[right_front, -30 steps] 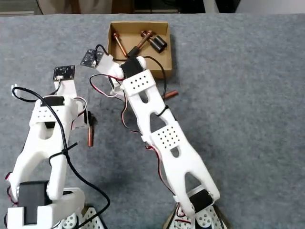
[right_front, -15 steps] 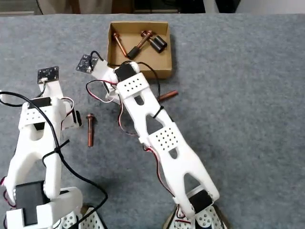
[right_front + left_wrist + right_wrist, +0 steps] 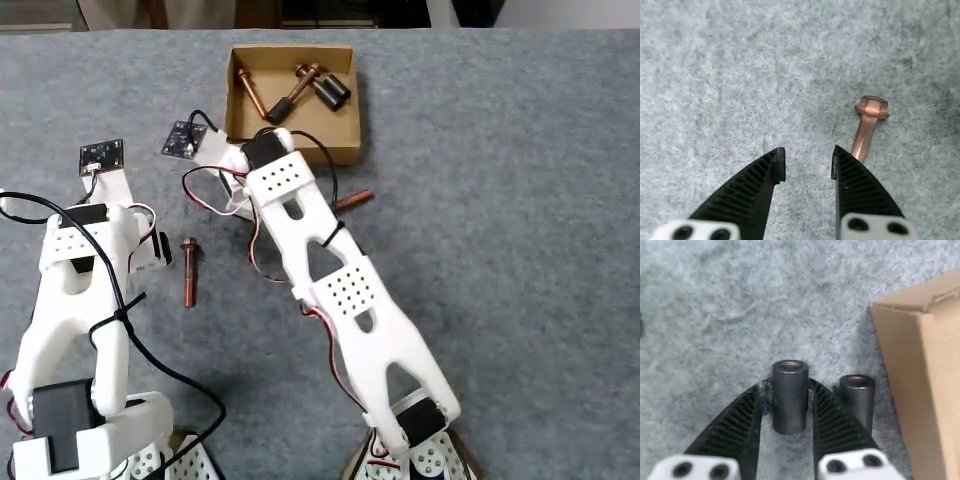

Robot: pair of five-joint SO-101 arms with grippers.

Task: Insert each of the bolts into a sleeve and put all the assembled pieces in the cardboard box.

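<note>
1. Two grippers, two states; our left gripper (image 3: 807, 159) is partly open with nothing between its fingers, hanging over the grey table cover (image 3: 740, 60).
2. One copper bolt (image 3: 867, 122) lies flat just outside one finger of that gripper; its hex head points away past the fingertips; its shank end is hidden behind the finger, so we cannot tell whether they touch.
3. Our right gripper (image 3: 788, 390) is pinching a dark sleeve (image 3: 790, 405), a finger against each side; the sleeve stands upright, bore up.
4. A second sleeve (image 3: 857, 397) stands upright just outside one finger of the right gripper; the cardboard box (image 3: 920, 380) wall rises just beyond it.
5. From the high view we gain the box's inside: a boxed bolt (image 3: 247, 90) and two dark pieces (image 3: 333, 90) with copper at their ends; whether bolts sit in them we cannot tell.
6. That view also gives us a stray bolt (image 3: 350, 200) on the cover, beside the right arm.
</note>
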